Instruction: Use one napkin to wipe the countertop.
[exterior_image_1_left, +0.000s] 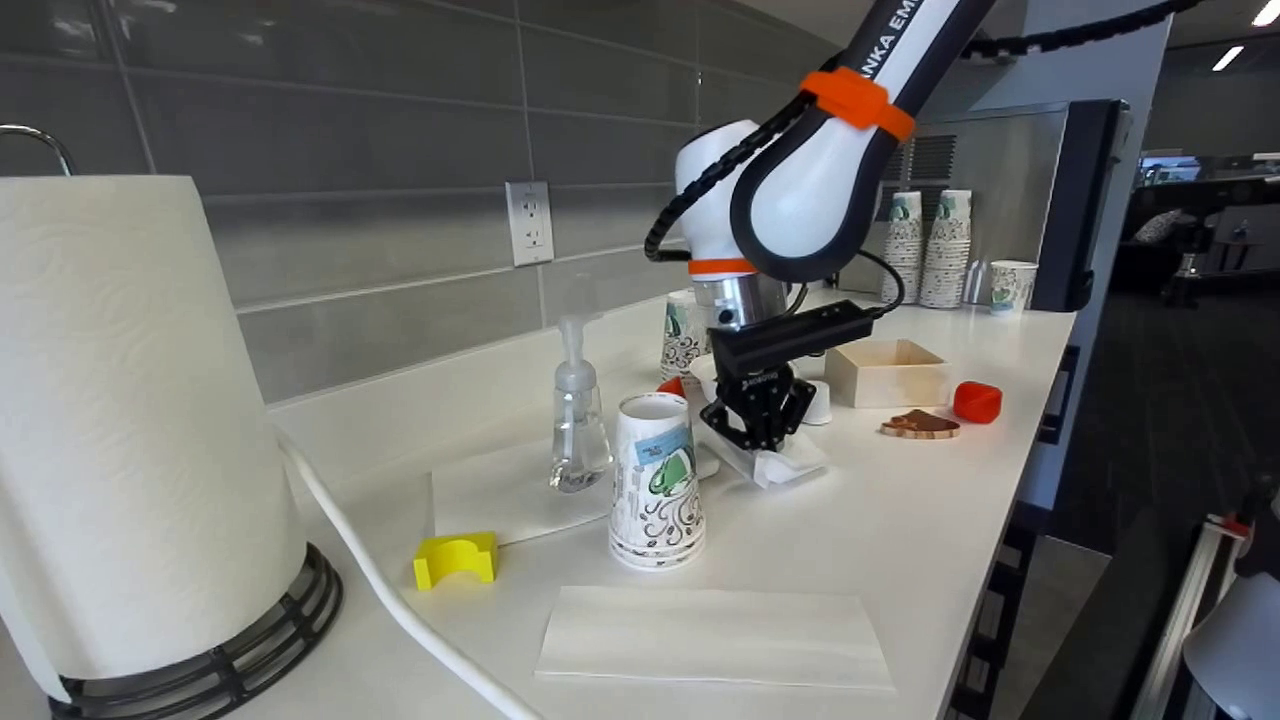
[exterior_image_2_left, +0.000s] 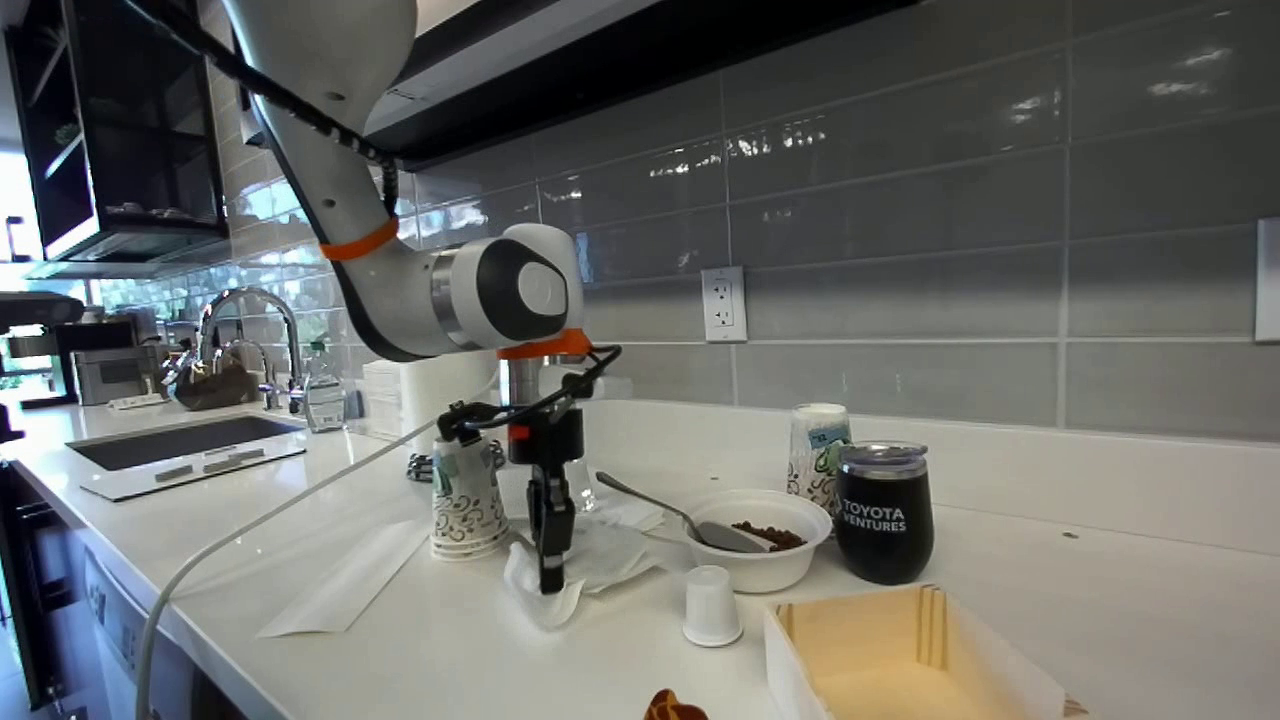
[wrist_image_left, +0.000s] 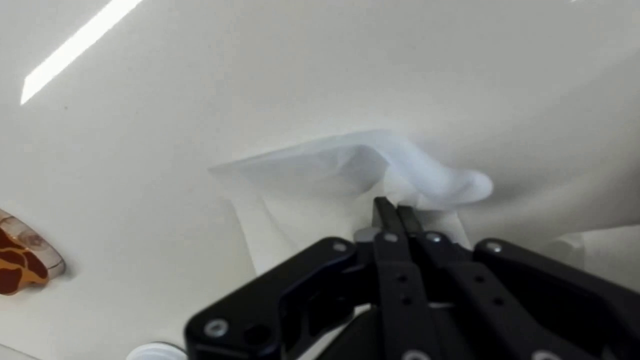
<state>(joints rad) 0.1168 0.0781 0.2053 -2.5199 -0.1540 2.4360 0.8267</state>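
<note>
While the grey tiled wall (exterior_image_1_left: 380, 135) runs alongside, there's the gripper (wrist_image_left: 393, 204), pinched tight on the crumpled napkin (exterior_image_1_left: 786, 466), pale countertop (exterior_image_2_left: 400, 655) beneath!

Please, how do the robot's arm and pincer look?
The arm is white and rounded, with black trim, orange bands, a silver wrist section, a black ribbed cable and lettering including "ANKA". The pincer is black, with angular, jointed fingers and round metal screws.
</note>
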